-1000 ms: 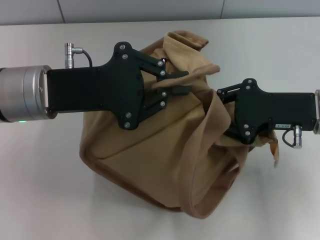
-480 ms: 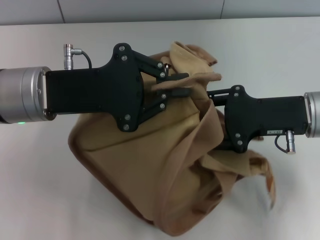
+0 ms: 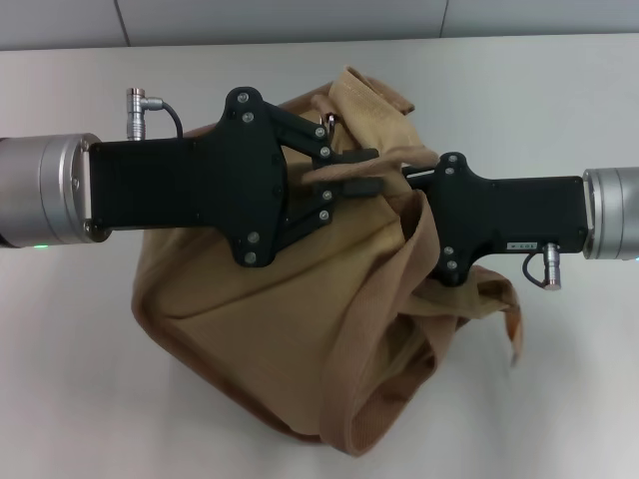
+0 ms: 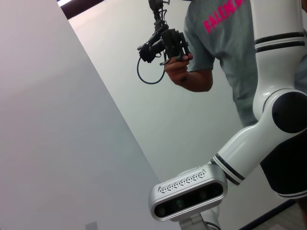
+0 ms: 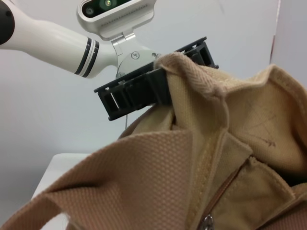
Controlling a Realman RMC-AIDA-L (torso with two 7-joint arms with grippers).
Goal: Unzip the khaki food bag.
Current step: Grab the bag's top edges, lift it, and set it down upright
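Sliding toward nine o'clock, right gripper (image 3: 414, 178) (fingers hidden, grip unclear) meets left gripper (image 3: 354, 170) pinching the khaki food bag (image 3: 300, 329) at centre; zipper looks mostly closed.

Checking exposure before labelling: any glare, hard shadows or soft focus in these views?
Head view: even light, only a soft shadow on the table beside the khaki food bag; left gripper sharp. Right wrist view: nearest bag webbing slightly soft, pale backdrop. Left wrist view: bright wall, no glare streaks.
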